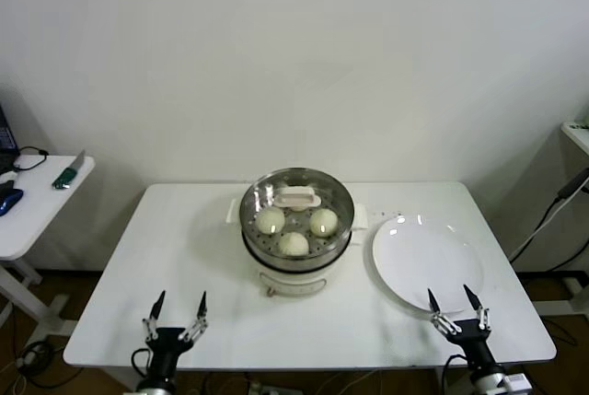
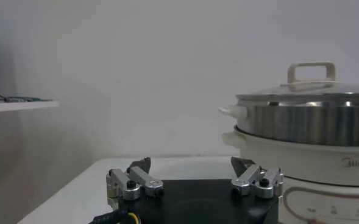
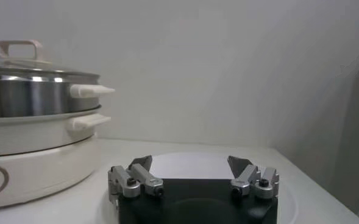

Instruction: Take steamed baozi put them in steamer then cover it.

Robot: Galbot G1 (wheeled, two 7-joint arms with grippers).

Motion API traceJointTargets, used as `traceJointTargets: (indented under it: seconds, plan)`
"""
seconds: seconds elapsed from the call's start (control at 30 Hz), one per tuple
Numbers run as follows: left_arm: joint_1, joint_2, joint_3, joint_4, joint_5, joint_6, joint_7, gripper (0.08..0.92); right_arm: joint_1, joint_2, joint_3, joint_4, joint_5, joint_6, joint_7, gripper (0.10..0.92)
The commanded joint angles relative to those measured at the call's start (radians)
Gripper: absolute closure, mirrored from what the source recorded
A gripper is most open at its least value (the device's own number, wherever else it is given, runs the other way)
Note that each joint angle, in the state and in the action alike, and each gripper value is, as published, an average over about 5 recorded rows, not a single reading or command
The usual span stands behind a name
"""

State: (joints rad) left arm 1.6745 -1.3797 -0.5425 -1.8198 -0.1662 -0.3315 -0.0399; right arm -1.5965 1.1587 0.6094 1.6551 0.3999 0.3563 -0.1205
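Observation:
The steamer stands on its white pot base at the table's middle. Inside it lie three off-white baozi: one at the left, one at the right, one nearest me. The glass cover with its whitish handle rests on the steamer; handle and steamer show in both wrist views. My left gripper is open at the table's front left, empty. My right gripper is open at the front right, over the plate's near edge.
A flat white plate lies to the right of the steamer, bare, also seen under my right gripper. A white side table with small items stands at far left. Another shelf edge shows at far right.

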Motion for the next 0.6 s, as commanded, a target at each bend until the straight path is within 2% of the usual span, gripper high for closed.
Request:
traceJointTargets:
  seconds: [0.03,0.6]
  plan:
    - [0.009,-0.006,0.002,0.016,-0.003,-0.021,0.002,0.177,-0.003,-0.002,-0.001,0.001,0.007,0.004,-0.02,0.203]
    - [0.013,-0.009,0.007,0.014,-0.002,-0.02,0.003,0.177,-0.002,0.001,0.002,-0.005,0.009,0.014,-0.019,0.203]
